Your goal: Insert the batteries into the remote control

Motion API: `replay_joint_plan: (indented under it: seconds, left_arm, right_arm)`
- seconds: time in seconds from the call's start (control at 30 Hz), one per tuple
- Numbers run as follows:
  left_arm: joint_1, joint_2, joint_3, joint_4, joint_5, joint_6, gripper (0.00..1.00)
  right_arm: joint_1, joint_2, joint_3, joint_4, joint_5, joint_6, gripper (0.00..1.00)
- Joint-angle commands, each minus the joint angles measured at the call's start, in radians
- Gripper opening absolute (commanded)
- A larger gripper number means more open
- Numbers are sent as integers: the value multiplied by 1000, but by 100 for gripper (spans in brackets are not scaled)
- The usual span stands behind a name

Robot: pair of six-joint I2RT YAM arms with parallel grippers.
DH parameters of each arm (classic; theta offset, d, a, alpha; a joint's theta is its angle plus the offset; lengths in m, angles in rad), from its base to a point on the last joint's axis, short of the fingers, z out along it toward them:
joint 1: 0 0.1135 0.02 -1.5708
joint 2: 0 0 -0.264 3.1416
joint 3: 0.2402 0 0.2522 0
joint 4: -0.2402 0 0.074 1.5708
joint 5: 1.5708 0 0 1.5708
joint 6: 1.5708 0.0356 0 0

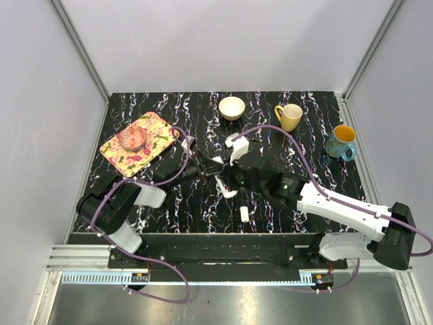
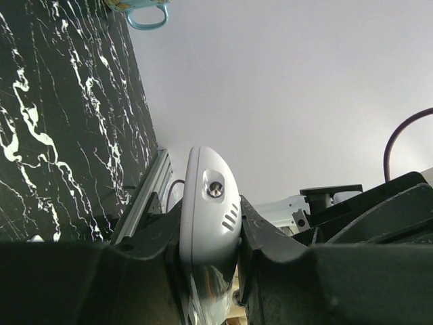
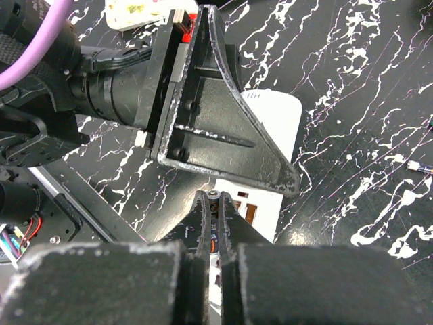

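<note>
My left gripper (image 1: pixel 214 164) is shut on the white remote control (image 1: pixel 227 192) and holds it on edge at the table's middle. In the left wrist view the remote (image 2: pixel 211 203) is clamped between both fingers (image 2: pixel 270 244). My right gripper (image 3: pixel 216 199) is shut on a thin battery (image 3: pixel 216 196) whose metal end shows at the fingertips. The tip is right at the remote's (image 3: pixel 274 128) open battery compartment (image 3: pixel 249 210). A left finger (image 3: pixel 223 128) covers part of the remote. The second battery lies on the table at the right edge of the right wrist view.
A small white lozenge-shaped piece (image 1: pixel 244 214) lies near the front. A white bowl (image 1: pixel 232 107), a yellow mug (image 1: pixel 289 116) and a blue mug (image 1: pixel 340 141) stand at the back and right. A floral tray (image 1: pixel 159 132) is at the back left. A tiny pale piece (image 3: pixel 419 168) lies right of the remote.
</note>
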Motion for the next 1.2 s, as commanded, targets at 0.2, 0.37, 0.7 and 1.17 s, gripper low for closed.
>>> replay_joint_plan:
  seconds: [0.2,0.37,0.7,1.17]
  left_arm:
    - [-16,-40,41,383,-7,-25,0]
    - [-18,-38,31,388,-37,-38,0]
    - [-19,-41,19,374,-94,-47,0]
    - [-18,-55,48,340,-85,7,0]
  right_arm:
    - [12,-4,-42,87,79,-3,0]
    - [15,-26,-71,115,128,0,0]
    - [21,-30,-87,113,111,31,0]
    - [53,-39,-67,-5,90,91,0]
